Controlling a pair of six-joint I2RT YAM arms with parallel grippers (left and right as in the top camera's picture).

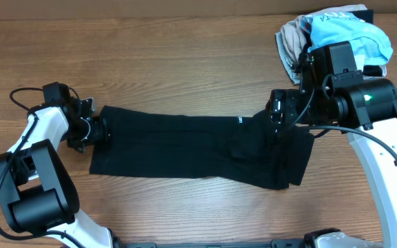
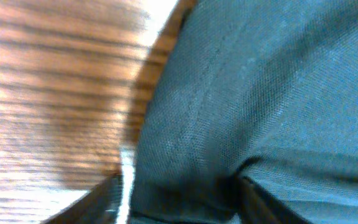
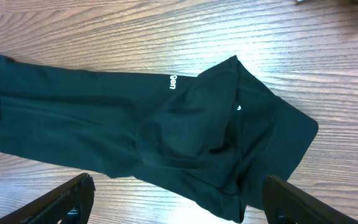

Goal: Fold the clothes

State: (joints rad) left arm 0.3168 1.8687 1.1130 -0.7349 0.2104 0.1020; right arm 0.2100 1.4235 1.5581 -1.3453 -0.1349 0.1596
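Observation:
The black garment (image 1: 185, 148) lies stretched left to right across the wooden table, with a small white logo near its upper right and a rumpled, doubled-over right end (image 1: 281, 158). My left gripper (image 1: 96, 131) is at the garment's left edge, its fingers closing on the black fabric (image 2: 229, 124). My right gripper (image 1: 276, 110) hovers above the rumpled right end, open and empty. In the right wrist view the garment (image 3: 135, 124) spreads below the wide-apart fingers (image 3: 179, 202).
A pile of other clothes, a light blue garment (image 1: 350, 31) over a beige one (image 1: 291, 41), sits at the back right corner behind the right arm. Bare wooden table (image 1: 185, 69) surrounds the black garment.

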